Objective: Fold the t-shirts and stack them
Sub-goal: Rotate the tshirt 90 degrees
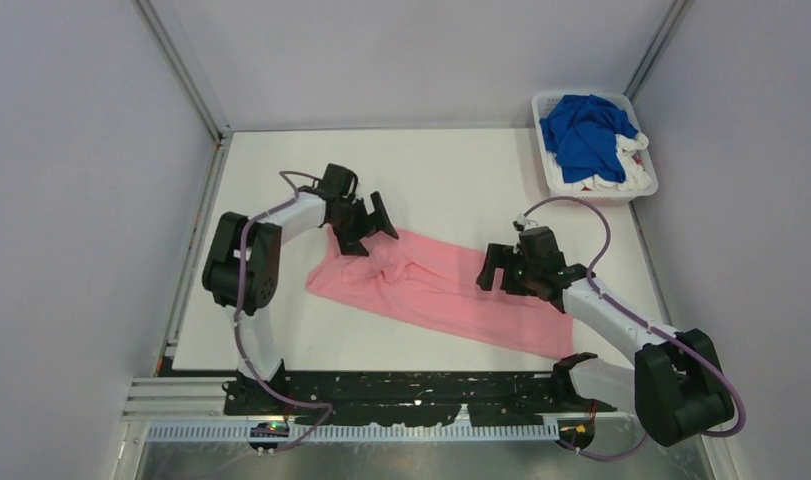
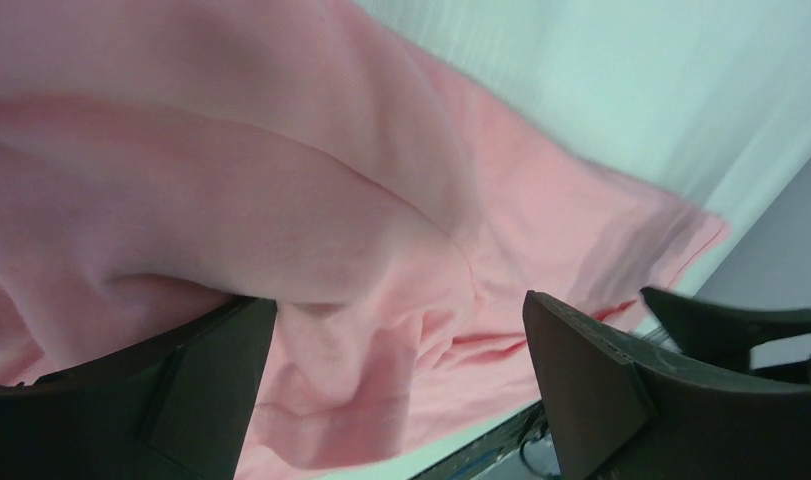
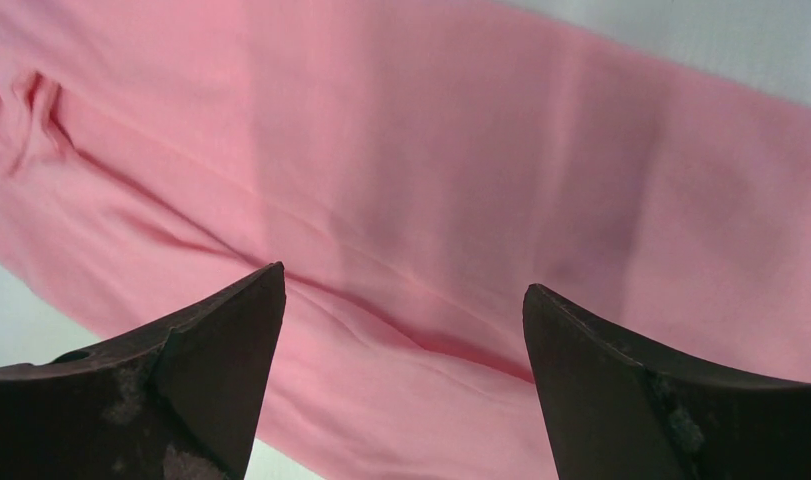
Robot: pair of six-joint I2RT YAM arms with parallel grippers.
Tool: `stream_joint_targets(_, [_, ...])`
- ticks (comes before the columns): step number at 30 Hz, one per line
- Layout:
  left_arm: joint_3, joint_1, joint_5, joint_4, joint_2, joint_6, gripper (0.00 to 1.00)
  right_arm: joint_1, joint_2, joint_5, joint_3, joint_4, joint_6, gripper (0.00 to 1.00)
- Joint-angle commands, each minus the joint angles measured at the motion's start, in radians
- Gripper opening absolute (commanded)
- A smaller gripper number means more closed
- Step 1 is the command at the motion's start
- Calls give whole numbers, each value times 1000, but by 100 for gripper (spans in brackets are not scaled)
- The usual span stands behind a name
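**Bench**: white top, walled on three sides, carrying every item below.

**Pink t-shirt**: one, on the bench, outside the basket. It lies in a long slanting band from left of centre toward the near right edge. The right stretch is fairly flat. The left end is rumpled into a raised fold.

**Basket**: white slatted plastic, at the far right corner of the bench, well apart from the pink t-shirt. It is heaped above the rim.

**Blue t-shirt**: crumpled, in the basket, uppermost in the heap.

**White t-shirts**: in the basket, under and to the right of the blue one. The number cannot be told.

**Left claw**: over the rumpled left end of the pink t-shirt, spread wide, with cloth bunched up between the fingers. Contact cannot be told.

**Right claw**: over the flatter right stretch of the pink t-shirt, spread wide, gripping nothing.
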Motion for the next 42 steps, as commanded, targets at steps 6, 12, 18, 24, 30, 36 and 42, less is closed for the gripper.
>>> stream_joint_targets(6, [644, 21, 28, -170, 401, -75, 99, 13, -69, 0, -82, 78, -4, 95])
stream_joint_targets(12, [948, 21, 116, -108, 600, -214, 99, 13, -166, 83, -105, 75, 19, 95])
stream_joint_targets(18, [1090, 21, 169, 120, 730, -414, 99, 11, -181, 227, -99, 8, 43, 96])
stream_joint_targets(24, [1227, 21, 144, 233, 846, -527, 99, 10, -73, 169, -100, -1, 36, 95])
stream_joint_targets(30, [1316, 24, 59, 356, 906, -603, 99, 106, -44, -50, -101, 37, 28, 95])
stream_joint_targets(36, [1385, 26, -109, 429, 965, -648, 99, 298, 70, -192, -49, 173, 118, 95])
stream_joint_targets(42, [1411, 33, -216, 477, 979, -649, 99, 475, 257, -206, 99, 241, 136, 95])
